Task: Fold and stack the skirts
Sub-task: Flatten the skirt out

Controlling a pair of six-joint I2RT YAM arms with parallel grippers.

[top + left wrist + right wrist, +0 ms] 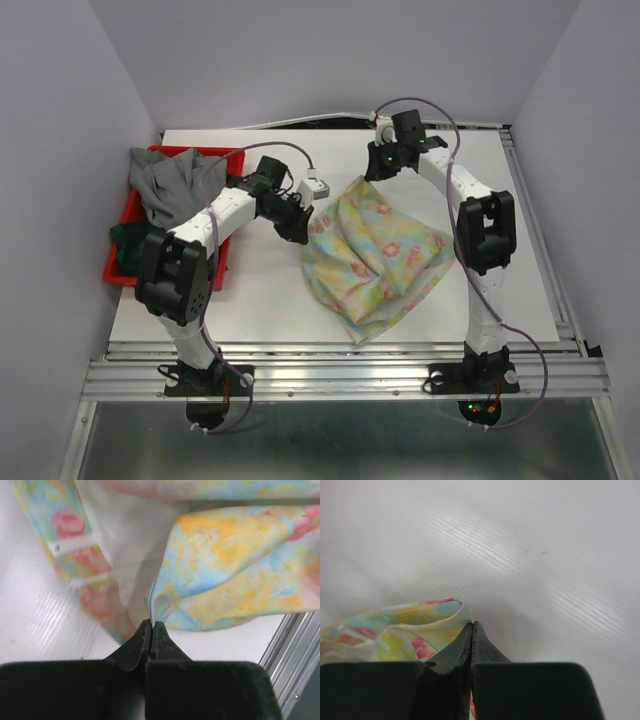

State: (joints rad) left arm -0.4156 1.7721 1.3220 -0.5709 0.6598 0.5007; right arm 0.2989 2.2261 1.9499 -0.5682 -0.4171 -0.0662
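Note:
The pastel yellow-blue skirt with pink flowers (380, 255) lies partly bunched in the middle of the white table. My left gripper (307, 232) is shut on its left edge, and in the left wrist view the cloth (235, 570) hangs from the closed tips (151, 623) just above the table. My right gripper (365, 178) is shut on the skirt's far corner, and in the right wrist view the cloth (395, 630) folds away left of the closed tips (471, 625). A grey skirt (172, 185) is heaped in the red bin, with a dark green one (125, 245) under it.
The red plastic bin (112, 278) stands at the table's left edge, beside the left arm. The white table surface (500, 180) stretches right of the skirt. A metal rail (295, 650) runs along the table's near edge. Purple walls close in on three sides.

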